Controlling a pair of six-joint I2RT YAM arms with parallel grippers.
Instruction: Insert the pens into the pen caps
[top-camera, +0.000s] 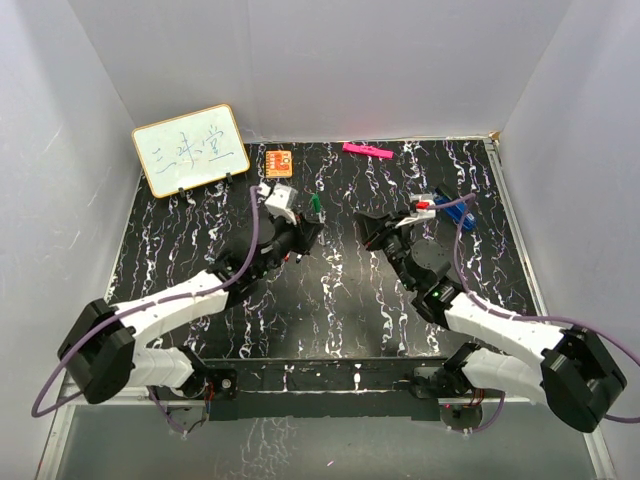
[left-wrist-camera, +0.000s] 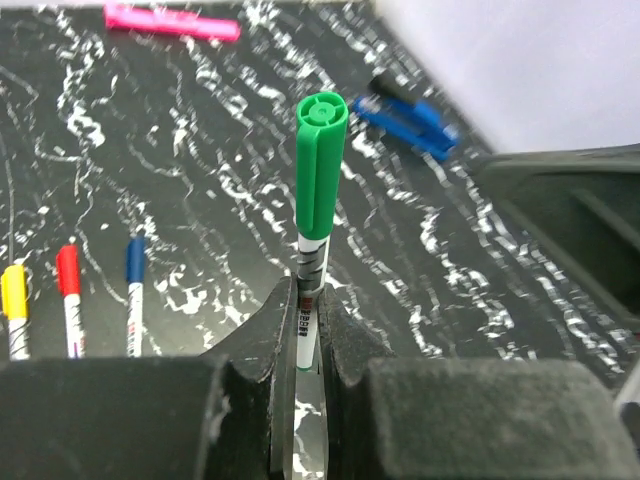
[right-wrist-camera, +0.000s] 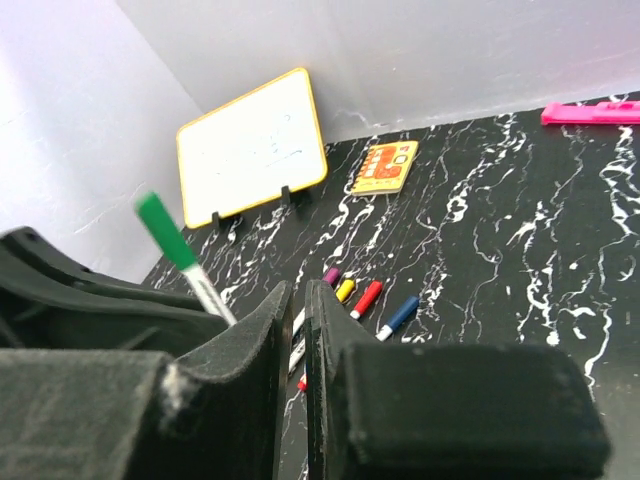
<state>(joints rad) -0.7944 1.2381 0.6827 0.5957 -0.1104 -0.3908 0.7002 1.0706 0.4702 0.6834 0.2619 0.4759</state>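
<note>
Left jaws are shut on the white barrel of the green pen, low down. Its green cap looks seated and points up, above mid-bench btwn both arms. Right jaws are closed to a slit, nothing seen btwn them.

The pen is judged light, stiff and smooth, so it is apt to swivel and is best gripped mid-barrel, clear of the cap.

Around are seen the bench, whiteboard at back left, blue object, pink marker and orange card. Four other pens are laid side by side, apparently capped. Nothing is seen blocking; the right arm is close.
</note>
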